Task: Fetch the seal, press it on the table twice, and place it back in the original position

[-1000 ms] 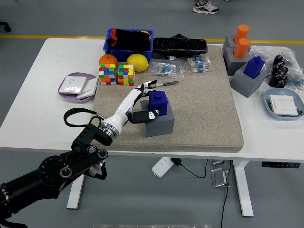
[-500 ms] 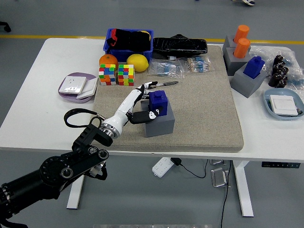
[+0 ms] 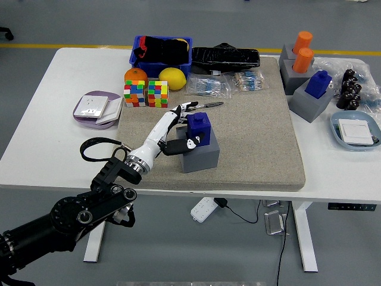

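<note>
A dark blue seal (image 3: 202,126) stands upright in its grey block holder (image 3: 202,157) on the beige mat (image 3: 256,143), left of centre. My left hand (image 3: 189,124) reaches in from the lower left. Its fingers wrap behind the seal and the thumb (image 3: 188,142) presses on the seal's front. The seal's bottom still meets the holder's top. The right arm is out of view.
Two colour cubes (image 3: 146,93), an orange (image 3: 136,75) and a lemon (image 3: 172,78) lie just behind the hand. A blue bin (image 3: 161,50) and a black bag (image 3: 225,58) sit at the back. Another blue seal (image 3: 318,83) and orange seals (image 3: 302,50) stand at the right.
The hand has closed a little tighter on the seal, and the seal has shifted very slightly to the right. The holder has shifted very slightly too. Nothing else on the table has moved.
</note>
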You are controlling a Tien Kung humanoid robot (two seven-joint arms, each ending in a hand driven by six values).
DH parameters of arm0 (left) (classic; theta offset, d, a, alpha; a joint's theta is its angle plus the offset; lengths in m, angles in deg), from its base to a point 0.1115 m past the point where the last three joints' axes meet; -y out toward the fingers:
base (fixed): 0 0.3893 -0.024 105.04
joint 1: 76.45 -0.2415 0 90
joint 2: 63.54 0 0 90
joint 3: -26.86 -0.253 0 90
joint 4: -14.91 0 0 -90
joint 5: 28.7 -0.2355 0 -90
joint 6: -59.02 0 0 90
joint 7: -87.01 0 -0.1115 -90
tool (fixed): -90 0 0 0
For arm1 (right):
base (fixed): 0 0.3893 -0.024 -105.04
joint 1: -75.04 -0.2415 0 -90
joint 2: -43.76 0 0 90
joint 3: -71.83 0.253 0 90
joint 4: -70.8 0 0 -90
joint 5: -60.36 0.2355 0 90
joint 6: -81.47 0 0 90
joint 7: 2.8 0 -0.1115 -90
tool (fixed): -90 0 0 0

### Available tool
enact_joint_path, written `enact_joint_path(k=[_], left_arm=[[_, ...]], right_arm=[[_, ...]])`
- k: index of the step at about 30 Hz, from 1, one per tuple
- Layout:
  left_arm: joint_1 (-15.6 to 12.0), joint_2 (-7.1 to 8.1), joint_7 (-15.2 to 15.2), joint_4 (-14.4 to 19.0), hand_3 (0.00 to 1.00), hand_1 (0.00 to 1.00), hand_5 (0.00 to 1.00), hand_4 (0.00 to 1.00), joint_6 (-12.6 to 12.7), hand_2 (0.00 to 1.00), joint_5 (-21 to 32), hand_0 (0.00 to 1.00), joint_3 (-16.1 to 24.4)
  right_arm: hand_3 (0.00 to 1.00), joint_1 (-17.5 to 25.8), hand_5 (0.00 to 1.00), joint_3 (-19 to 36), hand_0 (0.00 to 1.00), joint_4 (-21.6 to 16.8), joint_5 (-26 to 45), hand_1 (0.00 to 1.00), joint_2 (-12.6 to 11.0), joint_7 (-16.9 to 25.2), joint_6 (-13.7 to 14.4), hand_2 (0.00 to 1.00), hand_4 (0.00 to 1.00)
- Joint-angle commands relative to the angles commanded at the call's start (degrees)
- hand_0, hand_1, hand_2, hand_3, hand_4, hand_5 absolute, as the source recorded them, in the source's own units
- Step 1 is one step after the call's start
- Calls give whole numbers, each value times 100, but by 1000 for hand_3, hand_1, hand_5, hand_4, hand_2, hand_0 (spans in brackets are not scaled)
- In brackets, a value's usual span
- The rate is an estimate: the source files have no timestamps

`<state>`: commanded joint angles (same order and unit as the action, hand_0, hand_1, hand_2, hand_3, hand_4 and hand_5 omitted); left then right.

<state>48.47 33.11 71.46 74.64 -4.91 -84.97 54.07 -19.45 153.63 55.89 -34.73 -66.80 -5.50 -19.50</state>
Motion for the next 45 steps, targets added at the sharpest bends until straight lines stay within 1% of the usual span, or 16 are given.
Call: enact_joint_path(k=[1, 4, 11, 14, 15, 19, 21, 23, 29, 34, 41, 45], left_arm=[[-3, 2, -28, 18, 900, 483, 2, 558, 5, 446, 2, 854, 29], [-2, 8, -85, 60, 900, 483, 2, 558, 19, 446, 4, 854, 119], [-9, 58, -232, 159, 899, 487, 2, 560, 76, 446, -60, 851, 532], [1, 97, -316, 82, 900, 489, 2, 561, 125, 446, -46, 846, 700], [12, 139, -350, 2, 900, 489, 2, 561, 154, 446, -51, 846, 743], [2, 226, -333, -251, 898, 490, 2, 562, 215, 446, -199, 846, 800], [-16, 250, -351, -379, 898, 490, 2, 562, 231, 446, -189, 846, 801], [-30, 260, -369, -473, 898, 490, 2, 562, 246, 446, -175, 846, 781], [-70, 239, -496, -972, 894, 492, 2, 562, 381, 447, -14, 847, 573], [-133, 203, -730, -1388, 893, 495, 2, 563, 494, 446, 383, 848, 291], [-224, 145, -978, -1730, 889, 509, 2, 563, 633, 446, 765, 848, -20], [-257, 120, -1124, -1885, 883, 529, 2, 567, 661, 446, 955, 851, -131]], right_arm=[[640, 2, 545, -1, 783, 0, 1, 700, 0, 0, 0, 683, 760], [640, 8, 545, -1, 783, 3, -3, 700, -1, 0, 3, 683, 760], [640, 0, 545, -5, 783, 1, 10, 699, 4, 1, -1, 684, 760], [639, 2, 544, -5, 782, 2, 9, 700, 5, 0, -2, 682, 760], [639, 5, 544, -6, 782, 4, 7, 700, 5, 0, -3, 682, 760], [640, 13, 544, -12, 782, 5, 11, 699, -4, 3, -3, 683, 760], [640, 17, 544, -28, 782, 4, 19, 699, -5, 2, -5, 683, 760], [640, 21, 544, -39, 782, 4, 23, 699, -3, 1, -7, 683, 760], [640, 12, 544, -97, 783, -1, 42, 699, 2, -1, -15, 683, 760], [639, 32, 544, -76, 782, -1, 31, 700, -8, 5, -6, 683, 760], [640, 45, 543, -80, 783, -5, 26, 698, -15, 10, -3, 682, 760], [640, 49, 544, -96, 782, -11, 33, 698, -7, 11, -7, 683, 761]])
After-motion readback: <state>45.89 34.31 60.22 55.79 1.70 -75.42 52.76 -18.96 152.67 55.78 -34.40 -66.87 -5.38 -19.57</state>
